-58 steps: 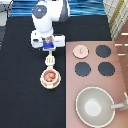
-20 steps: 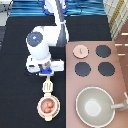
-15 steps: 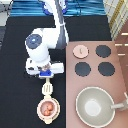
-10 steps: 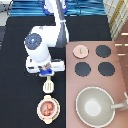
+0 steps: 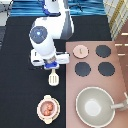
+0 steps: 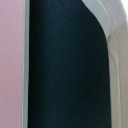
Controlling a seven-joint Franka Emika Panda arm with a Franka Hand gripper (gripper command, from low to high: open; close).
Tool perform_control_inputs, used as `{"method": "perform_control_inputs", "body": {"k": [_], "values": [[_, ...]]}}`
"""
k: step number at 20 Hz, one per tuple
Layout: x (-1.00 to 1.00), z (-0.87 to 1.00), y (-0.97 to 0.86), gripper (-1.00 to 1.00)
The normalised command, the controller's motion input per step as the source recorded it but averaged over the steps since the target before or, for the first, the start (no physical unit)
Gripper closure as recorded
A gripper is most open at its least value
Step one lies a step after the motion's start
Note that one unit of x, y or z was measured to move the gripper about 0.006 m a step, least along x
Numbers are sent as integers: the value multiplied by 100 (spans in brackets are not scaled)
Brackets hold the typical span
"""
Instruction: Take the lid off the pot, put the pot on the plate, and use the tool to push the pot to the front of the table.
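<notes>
The gripper [image 5: 51, 65] hangs over the black table [image 5: 20, 75], left of the stove counter. It is shut on the handle of the cream-white tool [image 5: 53, 78], whose slotted head points toward the exterior view's bottom. Below it, with a gap of bare table between, the pink-tan pot [image 5: 47, 109] sits on the cream plate [image 5: 48, 99], its reddish inside uncovered. The pale-pink lid [image 5: 80, 51] lies on the stove counter's top-left burner spot. The wrist view holds mostly black table [image 6: 65, 65].
The brownish-pink stove counter [image 5: 117, 75] fills the exterior view's right, with three black burners [image 5: 82, 69] showing. A large grey-beige sink basin with a faucet is at its lower part, right of the pot. A pink strip [image 6: 12, 65] edges the wrist view.
The pot on its plate slid toward the exterior view's bottom under the tool's push, then stopped. The gripper has now drawn the tool back toward the top, opening a gap to the pot.
</notes>
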Motion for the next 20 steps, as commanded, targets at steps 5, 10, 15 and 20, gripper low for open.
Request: {"method": "perform_control_inputs", "body": {"k": [5,10,15,20], "values": [[89,-4,-28,100],[85,0,-28,100],[89,15,-12,100],[91,27,-13,100]]}}
